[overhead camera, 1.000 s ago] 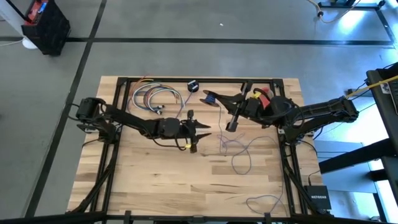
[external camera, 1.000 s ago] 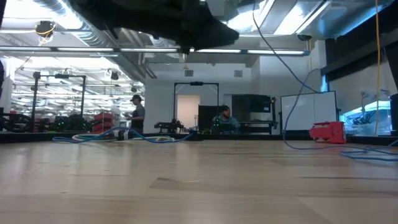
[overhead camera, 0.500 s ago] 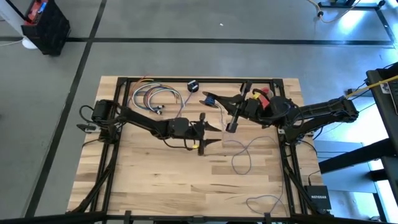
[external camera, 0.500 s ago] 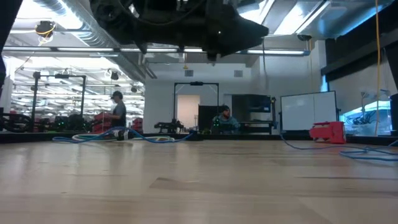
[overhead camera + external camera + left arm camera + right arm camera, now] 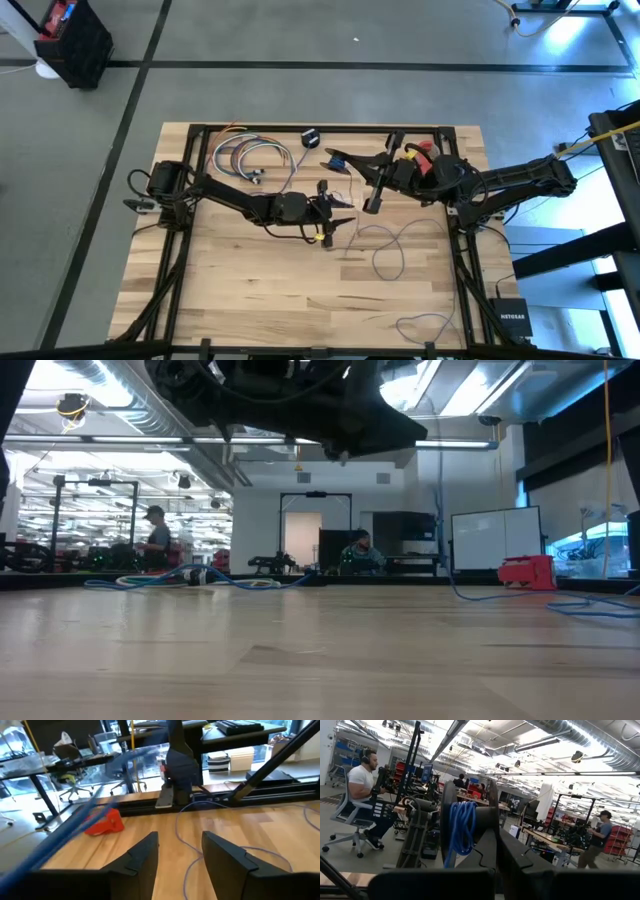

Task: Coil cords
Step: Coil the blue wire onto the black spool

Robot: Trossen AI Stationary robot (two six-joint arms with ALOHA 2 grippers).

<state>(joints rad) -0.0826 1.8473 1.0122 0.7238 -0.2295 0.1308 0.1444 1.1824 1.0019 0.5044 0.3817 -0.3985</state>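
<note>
A bluish cord (image 5: 388,250) lies in loose loops on the wooden table right of centre; it also shows in the left wrist view (image 5: 186,870). Part of it is wound on a black reel (image 5: 462,827), which my right gripper (image 5: 350,162) is shut on at the far middle of the table. One strand (image 5: 440,520) runs from up there down to the table. My left gripper (image 5: 340,205) is open and empty, hovering just left of the loops; its fingers (image 5: 145,855) point at them. A blurred blue strand (image 5: 75,827) crosses close in front of the left wrist camera. My right gripper holds the reel by one of its round side discs (image 5: 492,807), pinched between the two fingers (image 5: 485,847). The fingers come level from the table's right side. The fingers themselves hide the exact place of contact. The reel stands on edge, blue windings showing.
A bundle of coloured cables (image 5: 250,155) and a small black object (image 5: 311,138) lie at the far left. A red object (image 5: 422,150) sits by the right arm. More cord (image 5: 425,322) lies near the front right, beside a black box (image 5: 512,318). People move in the room beyond.
My left gripper has gone toward the table's right edge, closer to the cord loops, staying open. The strand from the reel down to the table now hangs steeper. A person in the room behind has walked left.
</note>
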